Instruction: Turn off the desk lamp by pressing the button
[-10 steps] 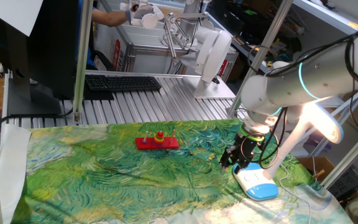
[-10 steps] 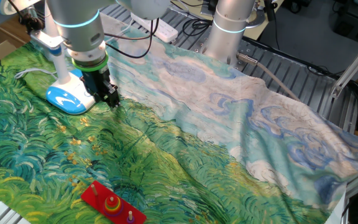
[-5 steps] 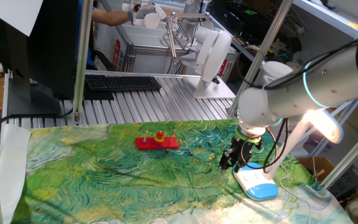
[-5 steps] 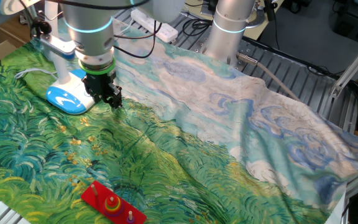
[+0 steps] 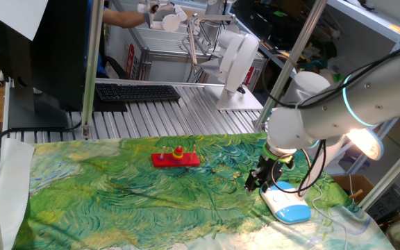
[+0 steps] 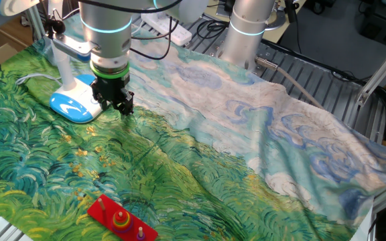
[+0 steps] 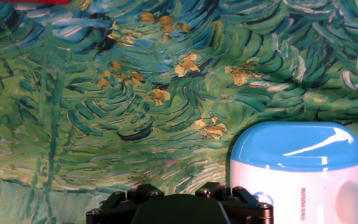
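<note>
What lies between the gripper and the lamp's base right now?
Nothing but painted cloth; the hand view shows the gripper beside the desk lamp base.

desk lamp [image 7: 303,174] base cropped, button visible, fingertips out of frame

Bare cloth [image 6: 179,147] surrounds the hand [image 6: 116,107]; desk lamp [image 6: 72,100] adjoins.

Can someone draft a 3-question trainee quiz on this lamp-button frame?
1. True or false: the white desk lamp with the blue-rimmed base is lit.
2. Where is the hand relative to that base? A) directly above it B) beside it, over the green painted cloth C) at the red peg toy
3. Fill in: the lamp's bright oval head sits on a slanted white ____.

Key: 1 true. 2 B. 3 stem.
</note>
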You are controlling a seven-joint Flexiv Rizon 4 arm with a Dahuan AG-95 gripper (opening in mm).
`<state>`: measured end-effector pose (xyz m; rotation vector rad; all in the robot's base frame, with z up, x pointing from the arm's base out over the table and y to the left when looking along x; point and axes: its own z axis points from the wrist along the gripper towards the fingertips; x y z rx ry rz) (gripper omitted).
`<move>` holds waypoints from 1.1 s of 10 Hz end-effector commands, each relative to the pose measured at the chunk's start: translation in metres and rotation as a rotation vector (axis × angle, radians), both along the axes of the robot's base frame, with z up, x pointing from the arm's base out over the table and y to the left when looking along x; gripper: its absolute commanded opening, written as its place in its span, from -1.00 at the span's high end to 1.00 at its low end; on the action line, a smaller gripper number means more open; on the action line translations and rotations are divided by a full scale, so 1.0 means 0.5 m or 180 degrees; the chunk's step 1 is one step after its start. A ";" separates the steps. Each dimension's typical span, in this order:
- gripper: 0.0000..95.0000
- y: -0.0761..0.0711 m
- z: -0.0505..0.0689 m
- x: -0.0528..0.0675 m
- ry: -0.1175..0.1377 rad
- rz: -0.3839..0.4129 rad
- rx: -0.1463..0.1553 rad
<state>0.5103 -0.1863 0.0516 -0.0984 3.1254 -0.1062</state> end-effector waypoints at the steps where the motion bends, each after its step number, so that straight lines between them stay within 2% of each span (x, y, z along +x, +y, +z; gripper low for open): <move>1: -0.20 -0.001 -0.002 0.000 -0.0001 -0.0026 -0.0037; 2: -0.20 -0.001 -0.002 0.000 -0.0005 -0.0050 -0.0108; 4: -0.20 -0.002 -0.001 0.000 0.0030 -0.0177 -0.0463; 5: -0.20 -0.003 0.001 0.001 0.0032 -0.0226 -0.0577; 11: -0.20 -0.041 0.019 -0.015 0.0078 -0.0212 -0.0520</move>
